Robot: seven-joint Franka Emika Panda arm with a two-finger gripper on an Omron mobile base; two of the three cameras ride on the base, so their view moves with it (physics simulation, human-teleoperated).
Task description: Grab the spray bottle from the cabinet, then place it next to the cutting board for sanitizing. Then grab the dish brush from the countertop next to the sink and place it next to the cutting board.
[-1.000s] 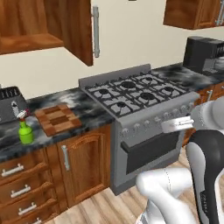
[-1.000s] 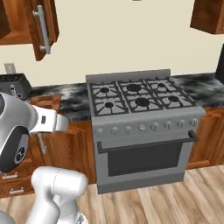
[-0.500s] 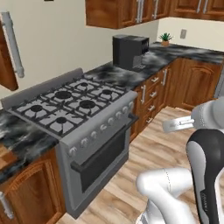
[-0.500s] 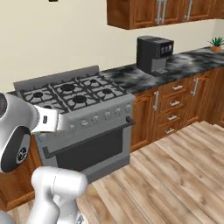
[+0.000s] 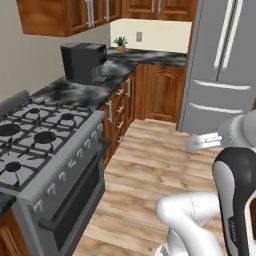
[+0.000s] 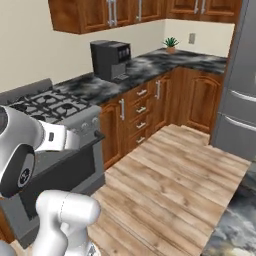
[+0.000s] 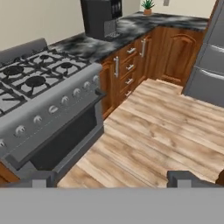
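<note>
In the hand view my gripper (image 7: 113,179) is open, its two dark fingertips (image 7: 41,179) far apart with nothing between them, over the wooden floor (image 7: 153,127) in front of the stove (image 7: 48,100). The dark veined countertop (image 5: 75,92) runs from the stove to the far corner, seen also from the right as the countertop (image 6: 150,65). The spray bottle, the cutting board, the dish brush and the sink are out of view.
A black coffee machine (image 5: 82,62) and a small potted plant (image 5: 120,43) stand on the counter. Wall cabinets (image 5: 65,17) hang above, drawers (image 6: 132,117) sit below. A steel fridge (image 5: 222,70) stands right. Another marble counter edge (image 6: 235,215) lies near right.
The whole picture has swung: the camera turned right. The stove slid to the left edge, the board and green bottle left the frame, and the fridge and corner counter came in. The gripper stays open.
</note>
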